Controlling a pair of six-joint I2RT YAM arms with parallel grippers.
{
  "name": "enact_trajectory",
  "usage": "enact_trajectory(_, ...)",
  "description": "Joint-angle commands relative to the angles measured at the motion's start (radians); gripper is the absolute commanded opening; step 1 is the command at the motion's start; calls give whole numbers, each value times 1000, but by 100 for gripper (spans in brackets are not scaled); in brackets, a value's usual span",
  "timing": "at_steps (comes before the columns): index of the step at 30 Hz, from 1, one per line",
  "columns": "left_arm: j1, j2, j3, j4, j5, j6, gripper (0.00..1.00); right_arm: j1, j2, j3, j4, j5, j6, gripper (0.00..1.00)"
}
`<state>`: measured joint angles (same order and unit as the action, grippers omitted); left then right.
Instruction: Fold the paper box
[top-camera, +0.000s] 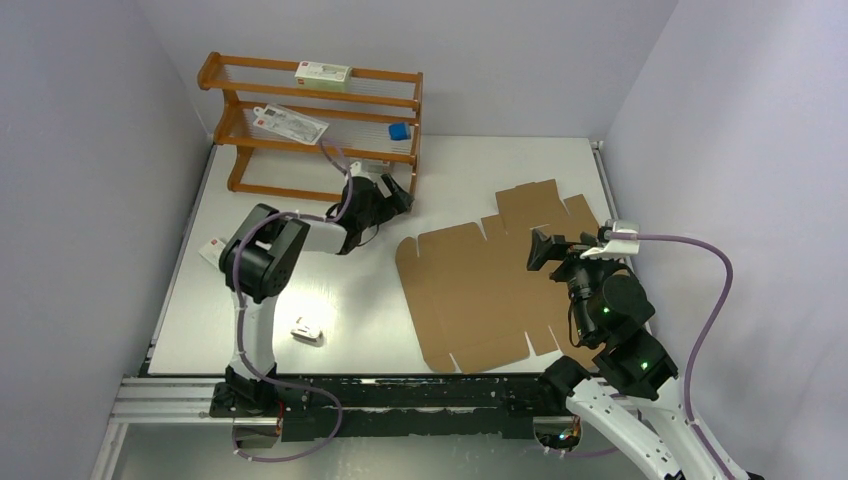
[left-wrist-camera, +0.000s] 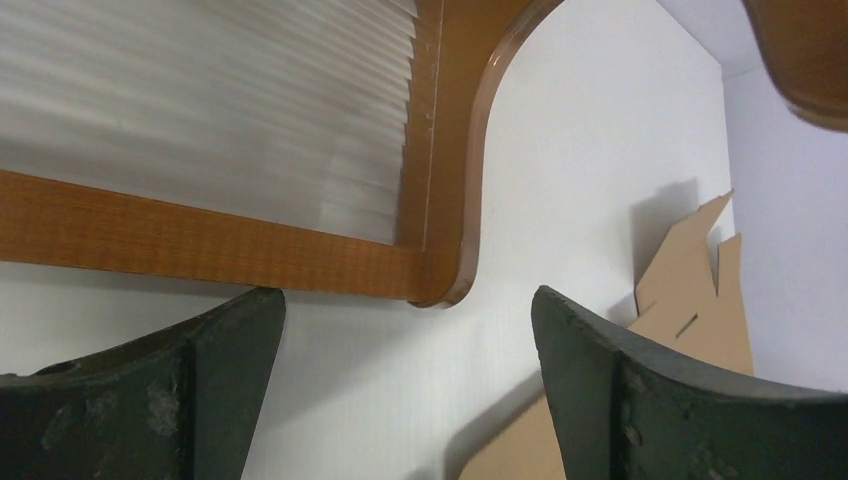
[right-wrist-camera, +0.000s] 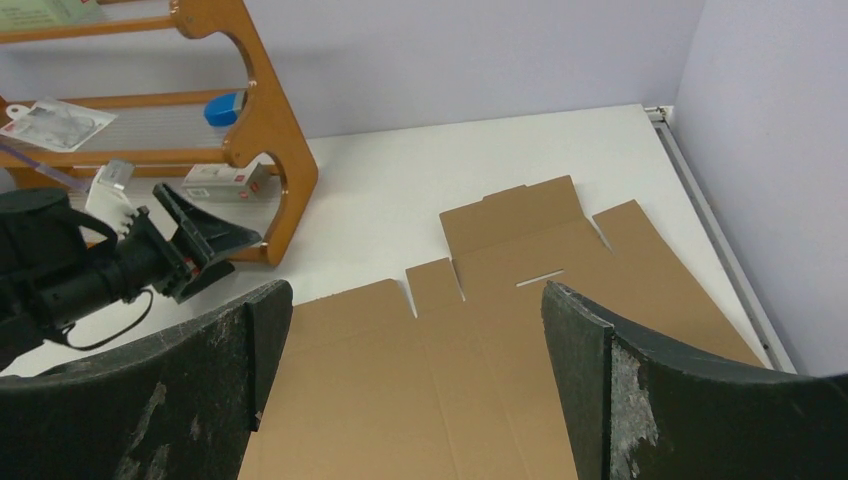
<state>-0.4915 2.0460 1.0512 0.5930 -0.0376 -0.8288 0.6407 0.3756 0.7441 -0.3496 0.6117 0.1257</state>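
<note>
Paper box (top-camera: 480, 290) flat, unfolded; rack (top-camera: 318, 97) holds white cartons (top-camera: 322, 72); left gripper (left-wrist-camera: 408, 305), right gripper (right-wrist-camera: 415, 300) both spread wide.

Pale lilac walls (top-camera: 90, 150) around a white table (top-camera: 480, 170), orange-brown wooden rack (top-camera: 417, 115) at the back.

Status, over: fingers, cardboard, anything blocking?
Left fingers open, empty, by orange-brown wooden rack. Right fingers open, empty, over flat brown corrugated cardboard sheet. Sheet unfolded, nothing lying on it.
</note>
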Motion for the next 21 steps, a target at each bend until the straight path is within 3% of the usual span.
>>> enact_trajectory(1,25,69,131,-18,-12,67,98,-5,-3,-3,-2,19,-11,100)
enact_trajectory(21,80,231,434,-182,64,207,98,-5,32,-3,-6,3,-14,100)
